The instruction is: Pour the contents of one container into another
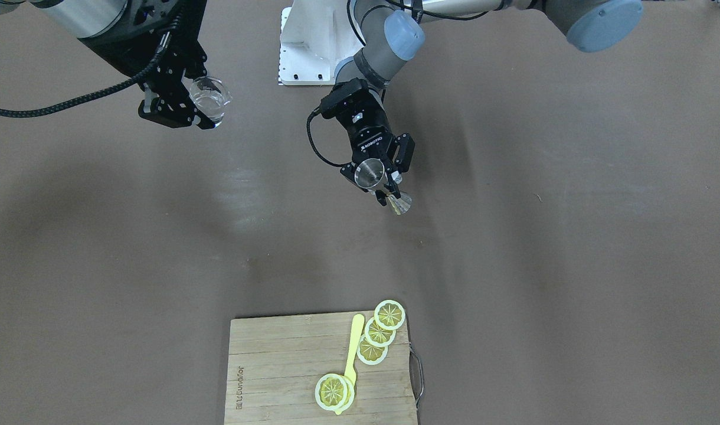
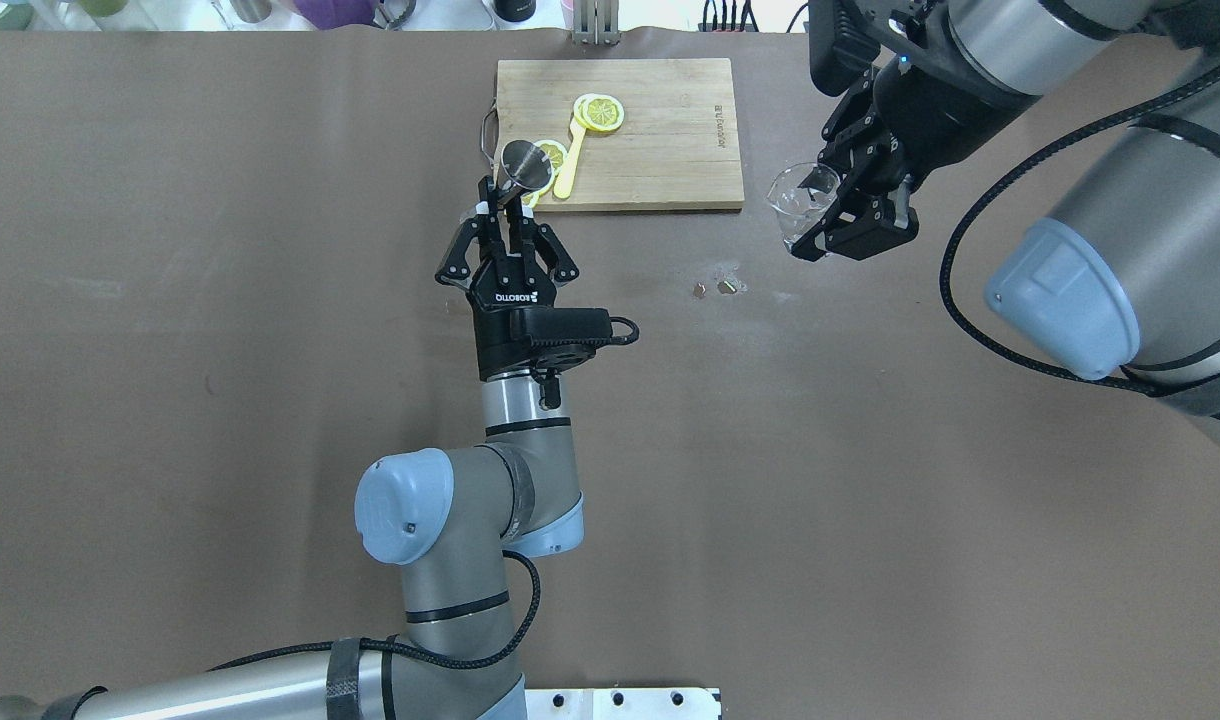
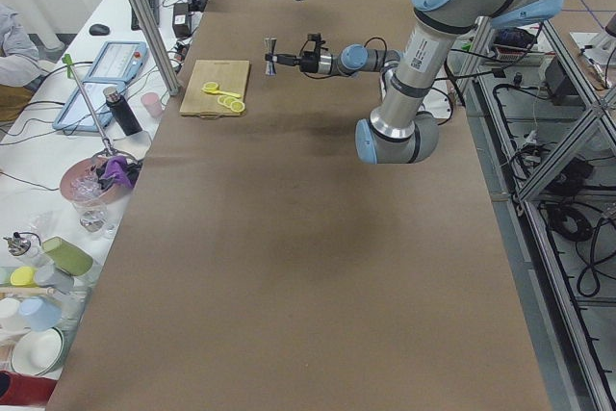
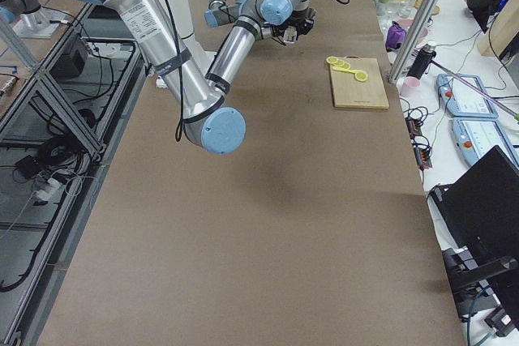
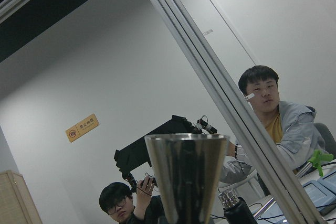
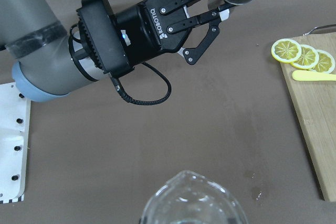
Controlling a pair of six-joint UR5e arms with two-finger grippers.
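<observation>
Jigger (image 1: 370, 173) waist-gripped in left tool (image 1: 388, 190); glass (image 1: 211, 95) in right tool (image 1: 200, 100).

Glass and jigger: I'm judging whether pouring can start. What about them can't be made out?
The glass: its level; right wrist view's bottom edge cuts it off, elsewhere clear walls show nothing.
The jigger: waist and lower cone, cut off below in left wrist view.
Both: too small in side views.

A robotics lab: aluminium frame post (image 3: 144, 16), laptop (image 4: 482, 192), cables (image 3: 573, 223), operators (image 5: 294, 135) beside the table (image 3: 289, 267).
</observation>
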